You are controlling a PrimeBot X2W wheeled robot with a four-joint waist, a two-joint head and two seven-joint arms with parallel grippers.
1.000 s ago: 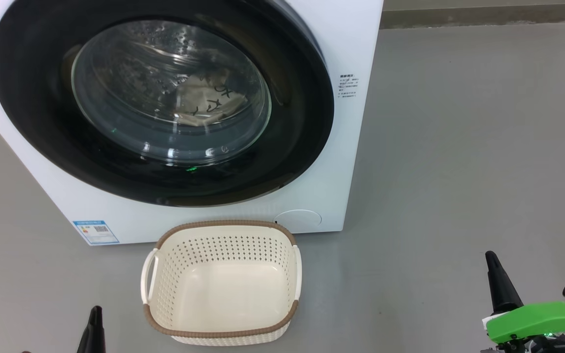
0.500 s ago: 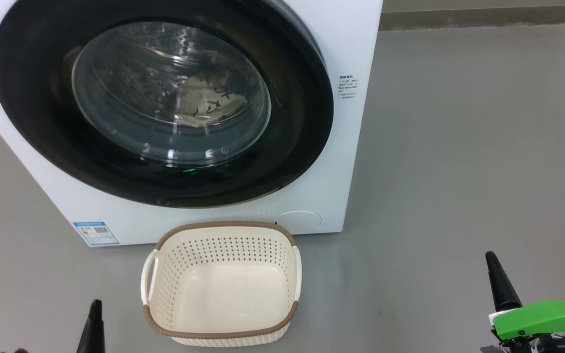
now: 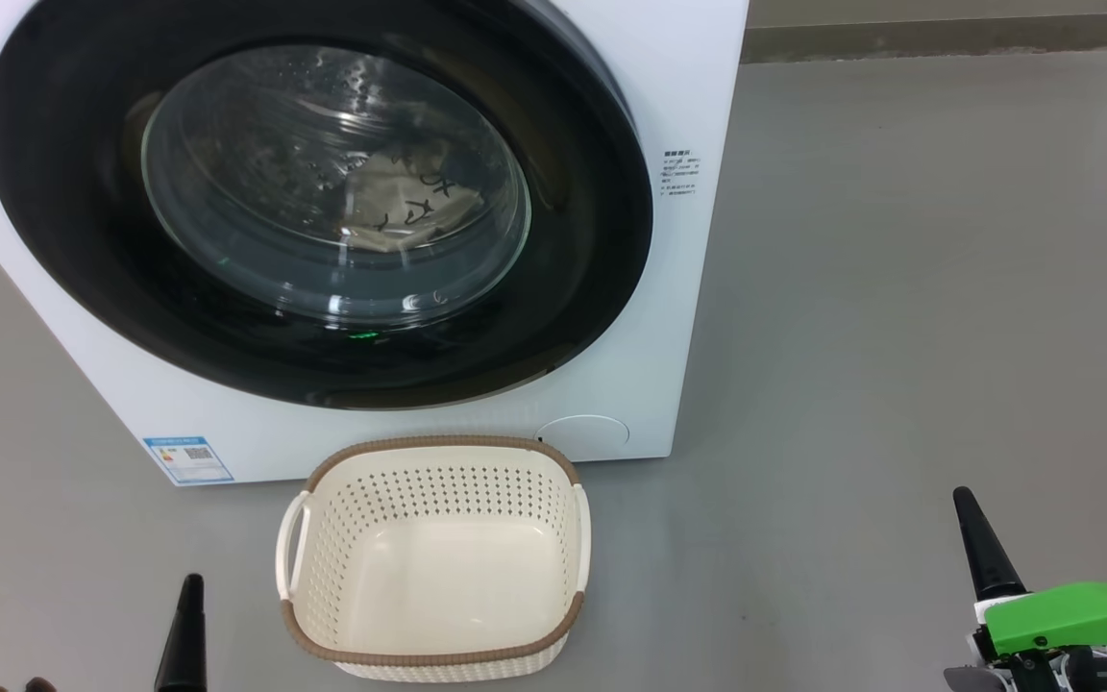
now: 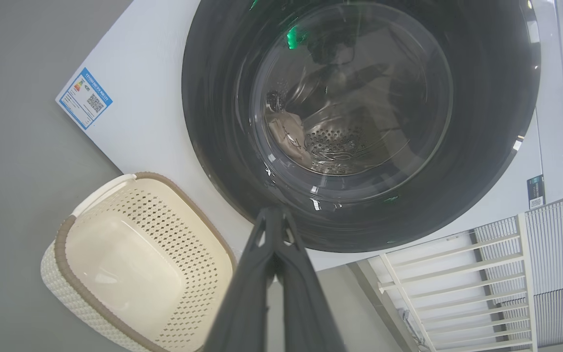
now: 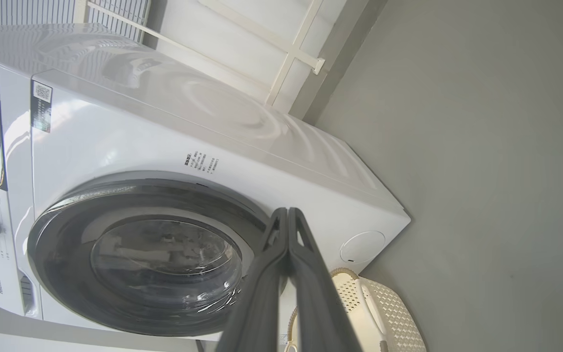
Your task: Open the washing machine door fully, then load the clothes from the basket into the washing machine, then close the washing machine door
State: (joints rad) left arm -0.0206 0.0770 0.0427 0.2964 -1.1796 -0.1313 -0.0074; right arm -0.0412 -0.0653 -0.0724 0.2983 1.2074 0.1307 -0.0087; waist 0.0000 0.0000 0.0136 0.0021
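Looking down, you see both pincers pressed together: the left gripper (image 3: 190,584) low, just left of the basket (image 3: 433,445), and the right gripper (image 3: 965,496) well off to its right. The basket sits on the floor (image 3: 899,288) between them, just before the washing machine (image 3: 698,58). The washing machine door (image 3: 592,240) is shut, and the clothes (image 3: 409,204) show through it, well apart from either pincer.

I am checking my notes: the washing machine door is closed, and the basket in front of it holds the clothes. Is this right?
One part is wrong: the basket is empty. The head view shows the clothes behind the glass of the washing machine door, which is indeed closed, with the basket in front of it.
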